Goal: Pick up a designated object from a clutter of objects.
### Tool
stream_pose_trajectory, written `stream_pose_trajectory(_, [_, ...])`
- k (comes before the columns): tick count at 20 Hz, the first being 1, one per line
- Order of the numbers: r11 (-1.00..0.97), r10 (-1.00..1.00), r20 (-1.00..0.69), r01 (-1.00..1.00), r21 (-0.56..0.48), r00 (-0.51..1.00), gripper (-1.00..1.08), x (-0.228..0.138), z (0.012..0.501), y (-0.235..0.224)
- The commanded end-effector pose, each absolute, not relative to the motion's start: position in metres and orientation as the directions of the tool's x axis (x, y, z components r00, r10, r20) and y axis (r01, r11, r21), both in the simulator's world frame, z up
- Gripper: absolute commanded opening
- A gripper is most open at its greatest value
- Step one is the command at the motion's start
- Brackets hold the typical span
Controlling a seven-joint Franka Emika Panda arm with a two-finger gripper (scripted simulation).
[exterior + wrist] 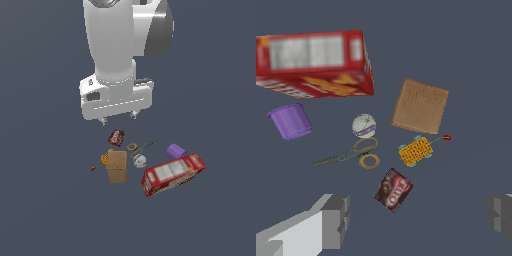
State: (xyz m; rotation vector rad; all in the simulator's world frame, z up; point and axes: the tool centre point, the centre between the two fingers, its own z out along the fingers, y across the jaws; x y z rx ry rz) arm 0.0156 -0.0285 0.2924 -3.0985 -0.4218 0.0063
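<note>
The fingers (418, 220) stand wide apart and hold nothing, hanging well above the dark table (45, 210). The plain tan-brown wooden block (420, 106) lies on the table ahead of the fingers, untouched and unmarked. Nearest the fingers, roughly between them, is a dark red printed packet (393, 190). Just beyond it an orange knobbly lump (415, 151) sits just beside the tan block, with a tiny red bit (447, 137) close by. Grey-bladed scissors with yellow ring handles (351, 155), a white round piece (364, 125), a purple cylinder (291, 121) and a large red and white printed box (313, 62) lie further off to one side.
</note>
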Motion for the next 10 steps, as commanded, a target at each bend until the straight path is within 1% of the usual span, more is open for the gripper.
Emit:
stream_pose_trajectory(1, [-0.944,0.330,-0.002,0.330,-0.013,0.944,1.00,0.021,0.288,-0.029])
stream_pose_trajectory(10, [-0.841,0.541,-0.002,0.541,-0.007,0.841,1.00,0.038,0.272,-0.032])
